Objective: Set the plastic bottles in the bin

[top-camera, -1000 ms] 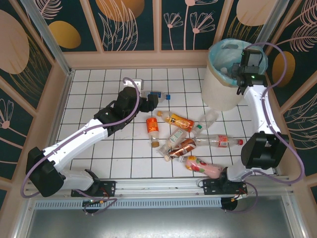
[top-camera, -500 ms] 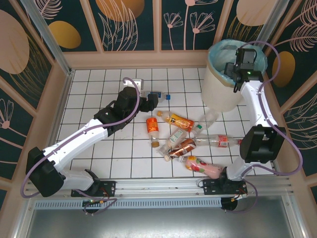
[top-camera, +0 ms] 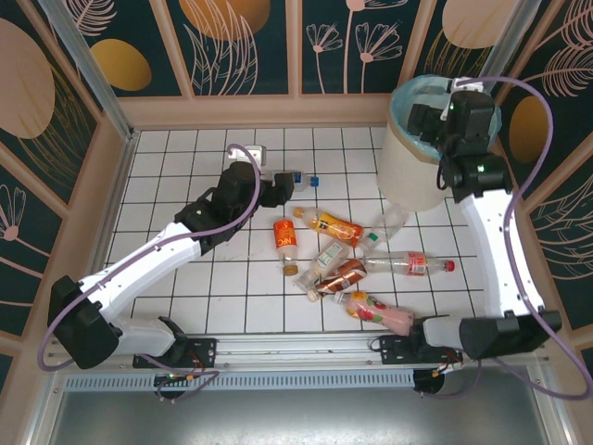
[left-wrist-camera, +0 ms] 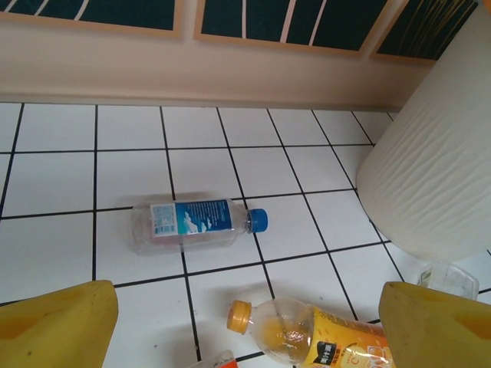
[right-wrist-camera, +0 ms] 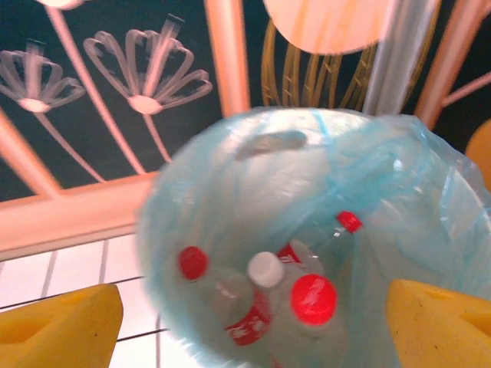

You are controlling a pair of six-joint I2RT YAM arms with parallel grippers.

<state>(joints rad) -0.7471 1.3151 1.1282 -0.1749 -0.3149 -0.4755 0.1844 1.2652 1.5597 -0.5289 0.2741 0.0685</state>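
Left claw (top-camera: 281, 188) well above the white-tiled bench (top-camera: 185, 167), yellow fingers (left-wrist-camera: 57, 326) wide apart, nothing between them. Just ahead of it, towards the back wall, a clear blue-labelled bottle (left-wrist-camera: 192, 224) with a blue cap, flat on its side, untouched. Nearer the fingertips in the left wrist view, the neck and orange cap of an orange juice bottle (left-wrist-camera: 307, 337), also lying down.

Right claw (top-camera: 424, 120) up over the mouth of the bin (top-camera: 403, 167), fingers (right-wrist-camera: 441, 326) spread, empty. Bin in the far right corner of the bench, cream-white, upright, turquoise bag (right-wrist-camera: 230, 176) folded over the rim. Inside, from the right wrist: a heap of clear bottles (right-wrist-camera: 230, 295), red caps and one white cap (right-wrist-camera: 265, 268) facing up, somewhat blurred.

Out on the tiles, mid-bench, in a loose cluster, all on their sides:
- a red-orange labelled bottle (top-camera: 285, 243), left of the rest
- a crushed clear bottle (top-camera: 389, 222) just beside the foot of the bin
- a long clear bottle with red label (top-camera: 412, 265) and red cap
- a brown-labelled bottle (top-camera: 341, 274) against a clear neighbour
- a pink bottle (top-camera: 382, 315) nearest the arm bases
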